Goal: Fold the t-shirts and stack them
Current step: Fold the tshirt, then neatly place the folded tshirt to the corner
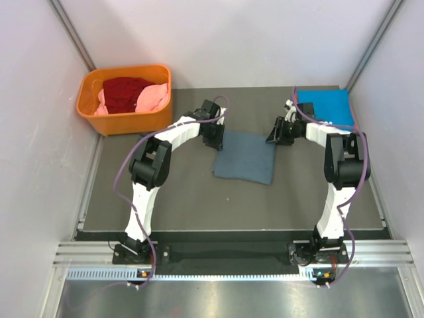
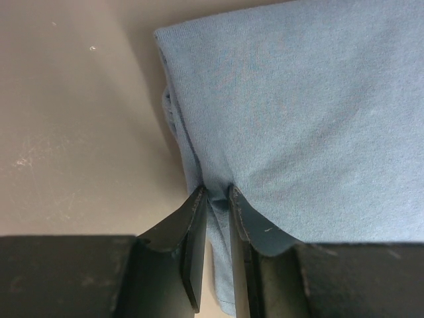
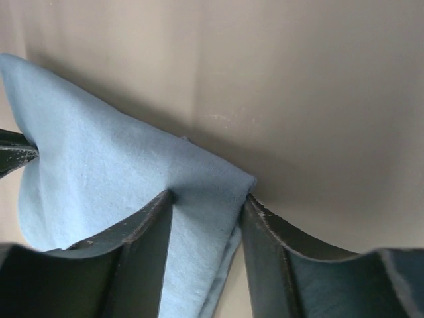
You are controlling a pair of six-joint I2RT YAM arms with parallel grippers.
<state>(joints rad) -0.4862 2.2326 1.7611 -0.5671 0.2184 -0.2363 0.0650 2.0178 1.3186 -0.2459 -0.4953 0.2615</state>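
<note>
A slate grey-blue t-shirt (image 1: 244, 156) lies folded in the middle of the dark mat. My left gripper (image 1: 216, 138) is at its far left corner; in the left wrist view the gripper (image 2: 215, 191) is shut on a pinch of the shirt's edge (image 2: 298, 119). My right gripper (image 1: 273, 137) is at the far right corner; in the right wrist view the gripper (image 3: 209, 195) is closing on the layered corner (image 3: 99, 165), its jaws still open around it. A bright blue folded t-shirt (image 1: 324, 106) lies at the far right. Dark red (image 1: 126, 93) and pink (image 1: 156, 98) t-shirts lie in the basket.
The orange plastic basket (image 1: 126, 122) stands at the far left corner of the mat (image 1: 199, 199). White walls close in on the left, right and back. The mat's near edge meets a metal rail by the arm bases.
</note>
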